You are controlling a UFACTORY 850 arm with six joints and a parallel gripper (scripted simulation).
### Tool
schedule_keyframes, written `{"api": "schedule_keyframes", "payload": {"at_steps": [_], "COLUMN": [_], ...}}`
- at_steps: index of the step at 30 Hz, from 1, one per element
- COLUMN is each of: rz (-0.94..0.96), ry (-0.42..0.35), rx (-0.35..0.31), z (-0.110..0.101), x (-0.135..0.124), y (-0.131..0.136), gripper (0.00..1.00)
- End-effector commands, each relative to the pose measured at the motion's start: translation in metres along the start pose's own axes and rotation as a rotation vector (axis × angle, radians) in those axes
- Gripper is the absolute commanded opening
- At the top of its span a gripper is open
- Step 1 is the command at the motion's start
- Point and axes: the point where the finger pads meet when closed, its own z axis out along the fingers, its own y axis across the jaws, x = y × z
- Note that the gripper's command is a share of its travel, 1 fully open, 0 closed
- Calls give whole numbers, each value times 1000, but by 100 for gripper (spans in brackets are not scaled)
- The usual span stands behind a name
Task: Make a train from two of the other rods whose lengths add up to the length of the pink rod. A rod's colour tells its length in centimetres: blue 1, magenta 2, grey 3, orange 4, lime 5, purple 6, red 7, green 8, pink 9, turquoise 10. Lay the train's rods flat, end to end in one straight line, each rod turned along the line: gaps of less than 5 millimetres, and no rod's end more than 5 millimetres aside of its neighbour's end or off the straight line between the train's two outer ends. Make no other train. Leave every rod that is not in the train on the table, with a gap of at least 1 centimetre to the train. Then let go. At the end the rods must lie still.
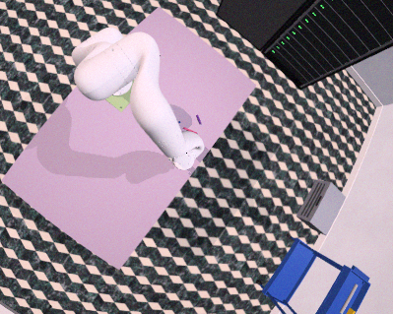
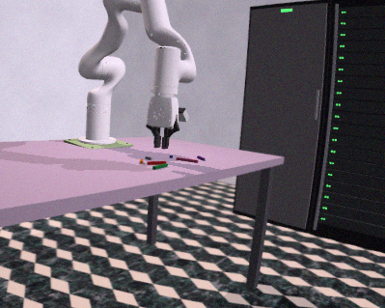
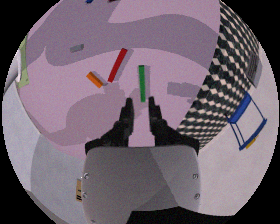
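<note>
My gripper (image 2: 161,144) hangs above the table over the rods; its fingers stand narrowly apart with nothing between them. In the wrist view a green rod (image 3: 141,83) lies just ahead of the fingertips. A red rod (image 3: 118,65) lies to its left, a short orange rod (image 3: 95,80) further left, and a grey rod (image 3: 76,48) beyond. The side view shows the green rod (image 2: 160,166), the red rod (image 2: 156,162), the pink rod (image 2: 186,159) and a purple rod (image 2: 201,158).
The rods lie near the table's right edge (image 2: 257,163). The arm's base stands on a green plate (image 2: 98,143) at the back. A black server cabinet (image 2: 324,113) stands beyond the table. In the overhead view the arm (image 1: 154,110) hides most rods.
</note>
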Motion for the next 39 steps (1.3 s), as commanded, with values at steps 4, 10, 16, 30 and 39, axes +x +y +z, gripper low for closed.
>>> {"api": "schedule_keyframes", "payload": {"at_steps": [4, 10, 16, 30, 39], "rz": [6, 13, 14, 14, 14], "ry": [-1, -2, -2, -2, -2], "rx": [-1, -1, -1, -1, -1], "z": [1, 3, 11, 33, 44], "x": [0, 0, -1, -1, -1], "y": [1, 1, 1, 2, 3], "gripper": [24, 24, 24, 24, 24]}}
